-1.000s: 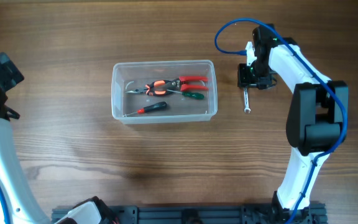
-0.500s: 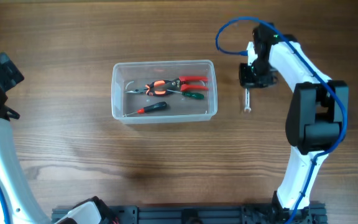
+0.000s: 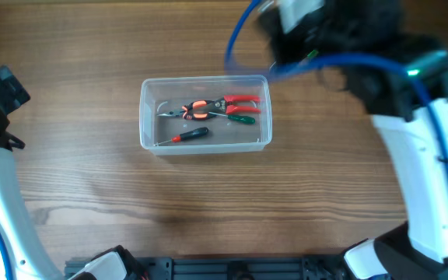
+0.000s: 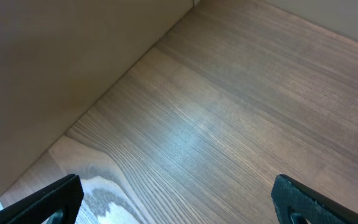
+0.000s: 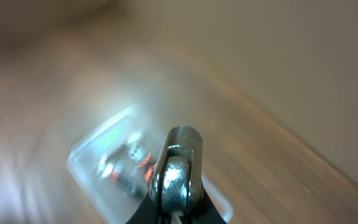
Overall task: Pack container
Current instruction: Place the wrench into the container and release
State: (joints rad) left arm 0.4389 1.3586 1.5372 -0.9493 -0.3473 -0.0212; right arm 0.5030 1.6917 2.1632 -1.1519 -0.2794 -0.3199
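Observation:
The clear plastic container (image 3: 177, 80) sits mid-table and holds red-handled pliers (image 3: 236, 100), a green-handled screwdriver (image 3: 243, 119) and a red-and-black screwdriver (image 3: 191, 134). My right gripper (image 3: 306, 43) is raised high and blurred, just right of and behind the container. In the right wrist view it (image 5: 176, 211) is shut on a silver metal tool (image 5: 176, 171), held in the air with the container (image 5: 101, 165) blurred below. My left gripper (image 3: 2, 97) is far left, open and empty over bare wood (image 4: 179, 202).
The right arm's blue cable (image 3: 236, 58) loops over the container's far right corner. The table's far edge meets a beige wall (image 4: 73, 56) in the left wrist view. A dark rail (image 3: 232, 268) runs along the front edge.
The right arm has swung up and leftward towards the container, now blurred. The silver tool that lay on the table right of the container has left the table in the gripper. The left arm is still.

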